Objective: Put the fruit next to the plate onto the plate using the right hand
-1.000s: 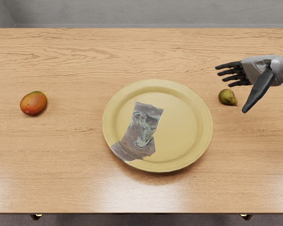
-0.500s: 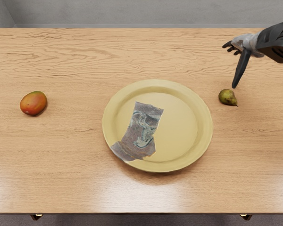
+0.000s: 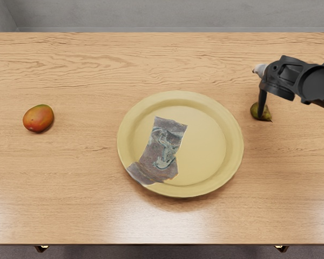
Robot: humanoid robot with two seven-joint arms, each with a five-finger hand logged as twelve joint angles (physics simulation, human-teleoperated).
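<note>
A small green pear (image 3: pixel 267 114) lies on the table just right of the yellow plate (image 3: pixel 233 141). My right hand (image 3: pixel 270 81) comes in from the right edge and hovers directly over the pear, its back turned to the camera. One dark finger (image 3: pixel 262 101) points straight down and covers the pear's middle; the remaining fingers are hidden behind the hand. The hand is open and holds nothing. A grey-blue patterned patch (image 3: pixel 159 150) lies on the plate's left half. The left arm is out of view.
A red-orange mango (image 3: pixel 38 117) sits far to the left on the wooden table (image 3: pixel 97 65). The table's front edge runs along the bottom of the view.
My right hand swung up toward the far edge, then came down and rolled over so it now sits on top of the pear. The pear, the plate and the mango stayed put.
</note>
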